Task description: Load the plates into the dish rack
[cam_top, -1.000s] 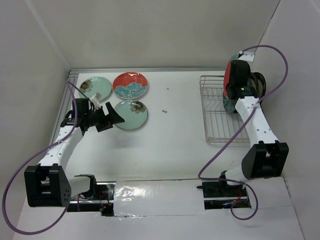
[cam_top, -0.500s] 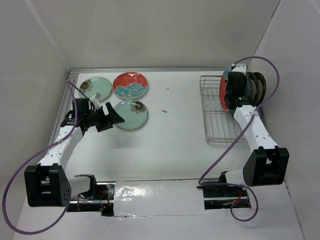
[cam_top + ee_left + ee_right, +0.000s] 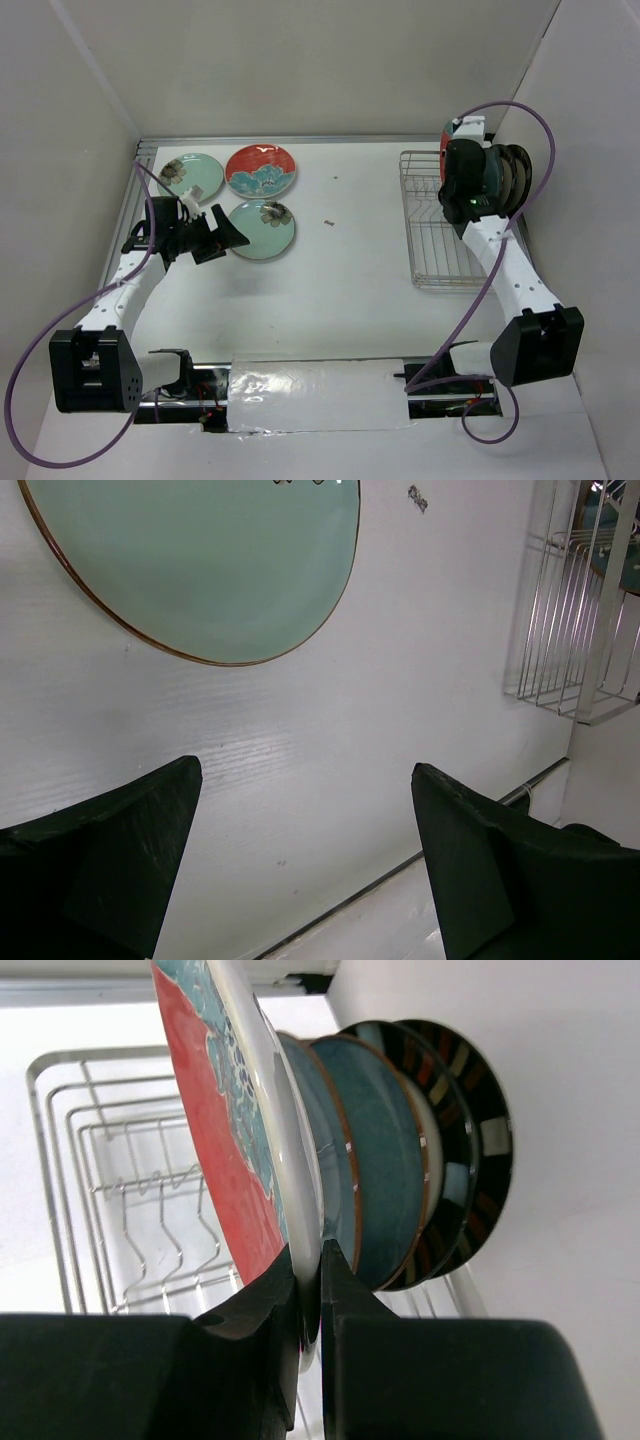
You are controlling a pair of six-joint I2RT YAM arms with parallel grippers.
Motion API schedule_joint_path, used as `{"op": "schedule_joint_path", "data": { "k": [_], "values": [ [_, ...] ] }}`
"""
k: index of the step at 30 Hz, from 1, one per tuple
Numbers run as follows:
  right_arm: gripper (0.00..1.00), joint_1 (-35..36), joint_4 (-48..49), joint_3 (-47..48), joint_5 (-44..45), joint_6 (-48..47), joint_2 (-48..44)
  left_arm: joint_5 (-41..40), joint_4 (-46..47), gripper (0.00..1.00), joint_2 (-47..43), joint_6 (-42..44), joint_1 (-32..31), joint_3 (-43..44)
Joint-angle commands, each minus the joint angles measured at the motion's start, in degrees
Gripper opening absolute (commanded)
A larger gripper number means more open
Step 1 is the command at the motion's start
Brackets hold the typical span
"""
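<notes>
The right fingers [image 3: 265, 1345] are pinched on the rim of a red plate [image 3: 210, 1140], held upright over the rack [image 3: 80, 1140] beside racked plates [image 3: 400, 1160]; the left fingers [image 3: 130, 850] are spread near a mint plate [image 3: 200, 560]

the far right end of the dish rack [image 3: 440, 250] is blocked by a row of standing plates [image 3: 400, 1150]. the red plate [image 3: 215, 1130], pinched on edge in the right gripper [image 3: 310, 1290], stands just beside them with barely a gap. the rack's near tines are bare. between the rack and the 3 flat plates [image 3: 260, 170] the table [image 3: 340, 290] lies open, bar a few small specks [image 3: 328, 222]. the left gripper [image 3: 305, 770], jaws spread, hovers beside the nearest mint plate [image 3: 200, 560]. side walls stand close to both arms.
</notes>
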Motion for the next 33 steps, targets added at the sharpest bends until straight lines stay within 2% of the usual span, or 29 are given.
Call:
{"op": "schedule_joint_path", "data": {
  "k": [1, 8, 16, 23, 33],
  "values": [
    [0.00, 0.51, 14.75, 4.17, 8.64, -2.26, -4.43, 1.47, 1.46, 0.99, 0.37, 1.25, 0.29, -0.03],
    [0.00, -0.10, 17.82, 2.50, 10.68, -2.87, -2.85, 1.47, 1.46, 0.99, 0.37, 1.25, 0.29, -0.03],
    [0.00, -0.63, 17.30, 0.92, 8.57, -1.74, -0.13, 1.47, 1.46, 0.99, 0.90, 1.25, 0.29, -0.03],
    [0.00, -1.68, 19.41, -4.53, 8.04, 0.03, 1.72, 0.94, 1.46, 0.99, 0.90, 1.25, 0.29, -0.03],
    [0.00, -2.21, 16.61, -6.03, 2.07, 4.60, 5.49, 0.94, 1.46, 0.99, 0.90, 1.25, 0.29, -0.03]
  ]
}}
